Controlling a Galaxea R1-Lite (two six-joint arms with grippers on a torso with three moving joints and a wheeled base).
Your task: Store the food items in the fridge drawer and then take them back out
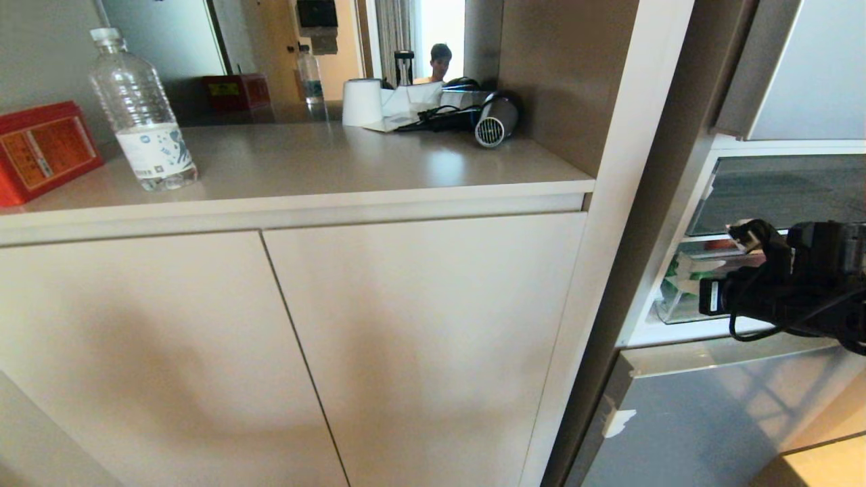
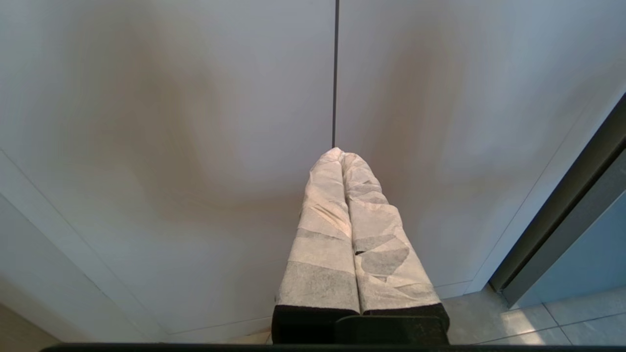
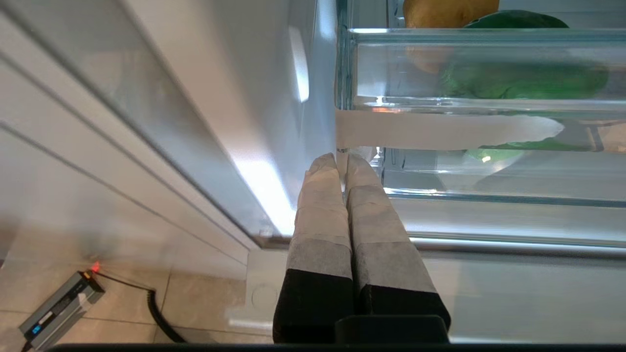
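**Closed jaws at the drawer front, both foods inside**

The right gripper (image 3: pixel 342 161) has its jaws closed, tips just beside the lower front corner of the fridge drawer (image 3: pixel 440 129), next to its whitish front strip. With the fingers shut there, the arm looks set to push or pull the drawer rather than pick anything up; which of the two cannot be told from here.

The potato (image 3: pixel 447 12) and the bell pepper (image 3: pixel 518 78) both lie inside the clear bin, the potato behind, the pepper nearer the front wall, touching or nearly so. Storing therefore appears done, and the drawer probably has to slide before anything comes back out. In the head view the right arm reaches in from the right edge toward the open fridge compartment, where the drawer shows only partly behind the arm's cables.

The left gripper (image 2: pixel 342 156) is parked low in front of the cabinet doors (image 1: pixel 291 338), jaws together and empty, kept out of the way since the fridge lies to the robot's right.

On the surface (image 1: pixel 304 162) above the cabinet stand a water bottle (image 1: pixel 139 115), a red box (image 1: pixel 40 149) and a hair dryer (image 1: pixel 494 122), none involved. A person (image 1: pixel 440 64) sits far in the background.
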